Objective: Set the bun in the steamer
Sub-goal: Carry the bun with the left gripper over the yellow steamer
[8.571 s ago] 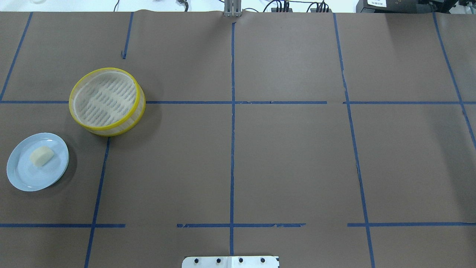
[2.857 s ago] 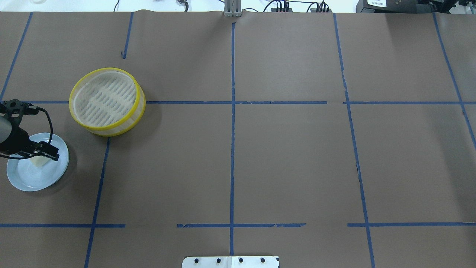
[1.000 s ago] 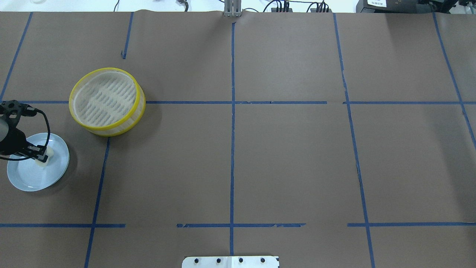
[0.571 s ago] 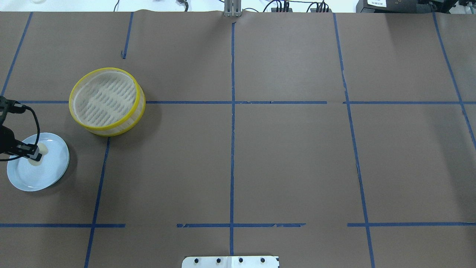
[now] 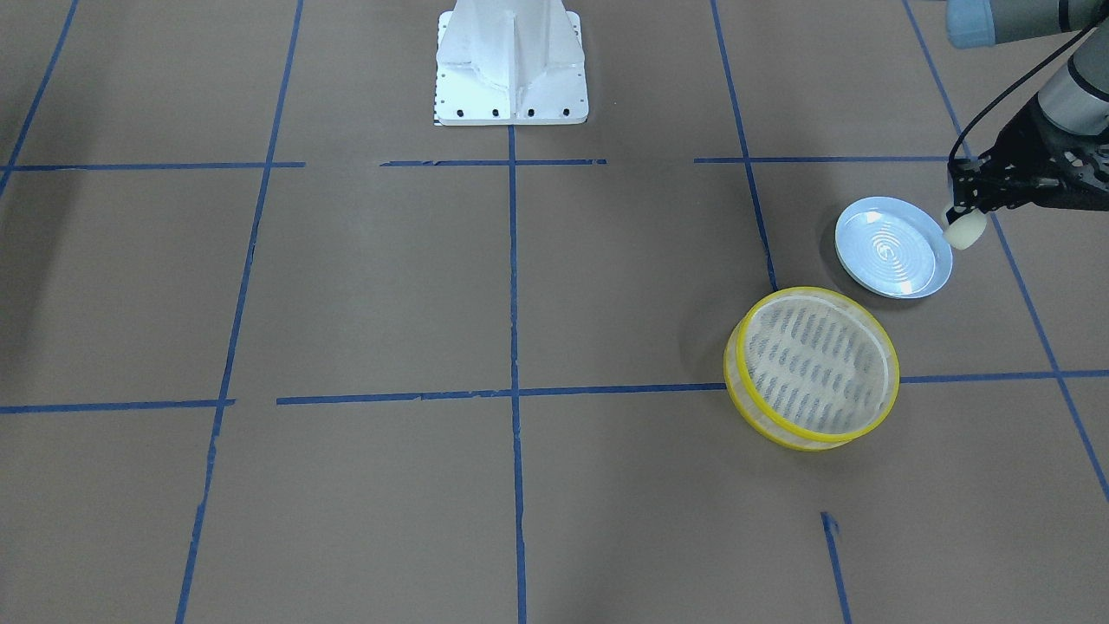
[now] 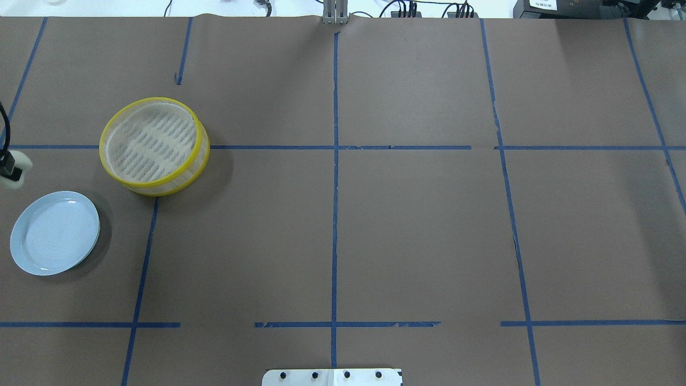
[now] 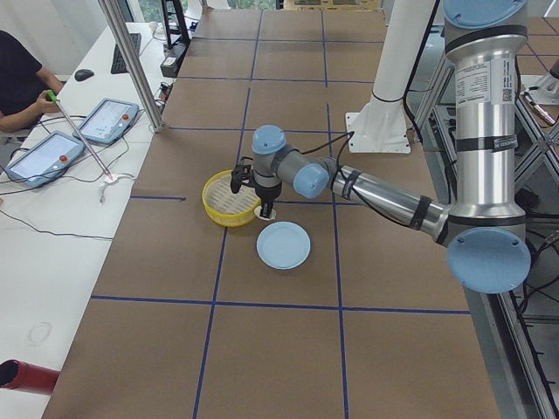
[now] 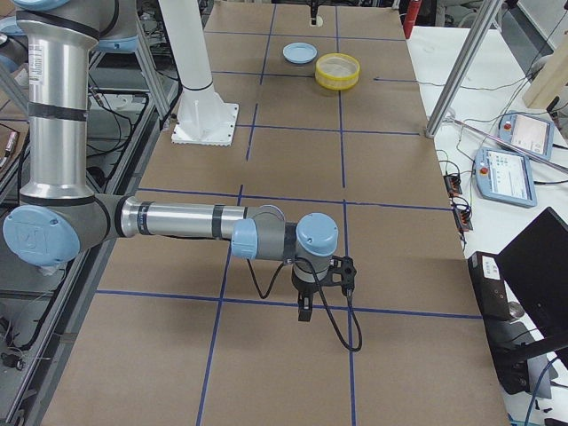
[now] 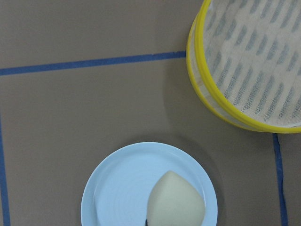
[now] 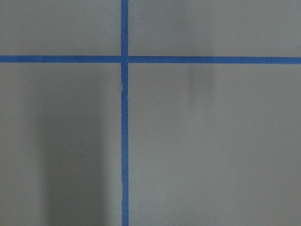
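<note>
My left gripper (image 5: 957,213) is shut on the cream-white bun (image 5: 965,232) and holds it in the air, just past the edge of the pale blue plate (image 5: 892,248). In the overhead view the bun (image 6: 14,172) shows at the left edge, above the bare plate (image 6: 54,232) and left of the steamer (image 6: 154,146). The yellow-rimmed steamer (image 5: 814,368) stands empty. The left wrist view shows the bun (image 9: 176,200) over the plate (image 9: 113,197), with the steamer (image 9: 254,70) at top right. My right gripper (image 8: 304,311) hangs over bare table; I cannot tell whether it is open or shut.
The white robot base (image 5: 511,61) stands at the table's near-robot edge. Brown paper with blue tape lines covers the table. Operators' tablets (image 7: 105,118) lie on a side table beyond the far edge.
The left gripper closed on the bun on the plate, then lifted it off and carried it up and toward the overhead view's left edge. The plate is now bare.
</note>
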`<state>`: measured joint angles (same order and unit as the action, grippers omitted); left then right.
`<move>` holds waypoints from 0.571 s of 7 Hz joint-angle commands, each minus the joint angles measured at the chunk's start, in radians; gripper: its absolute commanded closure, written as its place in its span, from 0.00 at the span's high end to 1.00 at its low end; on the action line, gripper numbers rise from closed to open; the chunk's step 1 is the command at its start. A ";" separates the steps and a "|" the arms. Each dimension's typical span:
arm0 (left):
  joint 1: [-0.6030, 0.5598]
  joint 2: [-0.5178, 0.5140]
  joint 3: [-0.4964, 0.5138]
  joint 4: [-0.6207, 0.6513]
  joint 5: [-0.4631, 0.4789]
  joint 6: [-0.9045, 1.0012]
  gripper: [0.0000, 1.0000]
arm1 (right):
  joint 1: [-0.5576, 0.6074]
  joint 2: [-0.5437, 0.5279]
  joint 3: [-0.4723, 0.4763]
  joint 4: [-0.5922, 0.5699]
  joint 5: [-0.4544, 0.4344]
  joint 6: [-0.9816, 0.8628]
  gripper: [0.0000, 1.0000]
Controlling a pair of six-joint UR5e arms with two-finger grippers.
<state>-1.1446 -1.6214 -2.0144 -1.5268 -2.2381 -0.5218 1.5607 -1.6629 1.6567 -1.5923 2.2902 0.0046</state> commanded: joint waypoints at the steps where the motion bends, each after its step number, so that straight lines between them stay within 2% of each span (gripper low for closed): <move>1: -0.009 -0.301 0.087 0.294 0.012 0.045 0.24 | 0.001 0.000 0.000 0.000 0.000 0.000 1.00; 2: -0.001 -0.396 0.203 0.290 0.006 0.037 0.24 | -0.001 0.000 0.000 0.000 0.000 0.000 1.00; 3: 0.066 -0.441 0.280 0.262 0.005 0.029 0.24 | -0.001 0.000 0.000 0.000 0.000 0.000 1.00; 4: 0.116 -0.440 0.351 0.152 0.005 -0.006 0.24 | -0.001 0.000 0.000 0.000 0.000 0.000 1.00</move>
<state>-1.0865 -2.0334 -1.7534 -1.2888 -2.2326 -0.4988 1.5603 -1.6628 1.6567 -1.5923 2.2902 0.0046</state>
